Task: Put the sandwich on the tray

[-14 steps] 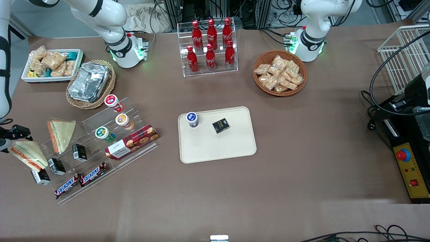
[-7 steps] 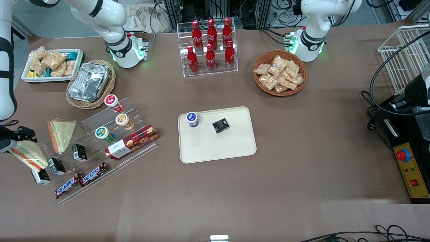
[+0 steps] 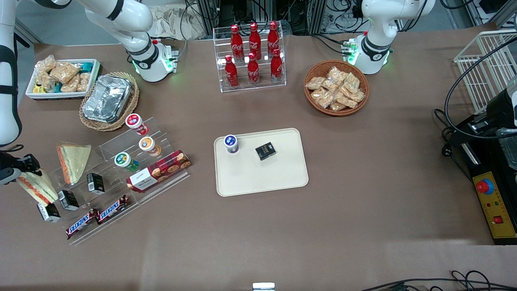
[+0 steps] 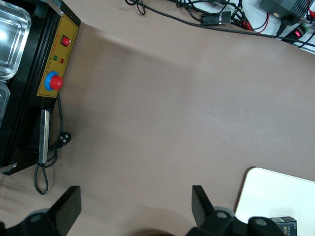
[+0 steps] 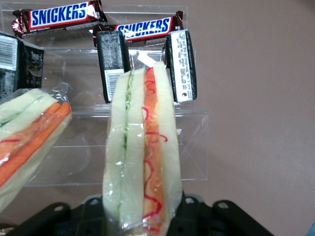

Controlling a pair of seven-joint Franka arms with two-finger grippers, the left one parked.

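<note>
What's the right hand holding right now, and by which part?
The hand holds the sandwich, clamped across the bread faces at its wide end, above the display stand.

Brown worktop (image 3: pixel 363 210). Farthest from the front camera, a clear rack (image 3: pixel 250 81) of six red cola bottles (image 3: pixel 253 52). Toward the parked arm's end, a wicker basket (image 3: pixel 359 105) of snack packets (image 3: pixel 336 89), a white wire rack (image 3: pixel 484 64) and a control box (image 3: pixel 494 206) with a red button. Toward the working arm's end, a white bin (image 3: pixel 95 74) of packets, a foil container (image 3: pixel 107 98) in a second basket (image 3: pixel 91 119), and a clear stepped stand (image 3: pixel 117 141) carrying three cups (image 3: pixel 147 144), a biscuit box (image 3: pixel 158 170), small black cartons (image 3: pixel 95 182), two Snickers bars (image 3: pixel 97 216) and a pale wedge (image 3: pixel 74 161). A blue-lidded cup (image 3: pixel 231 143) and a black carton (image 3: pixel 265 150) stand near mid-worktop.
</note>
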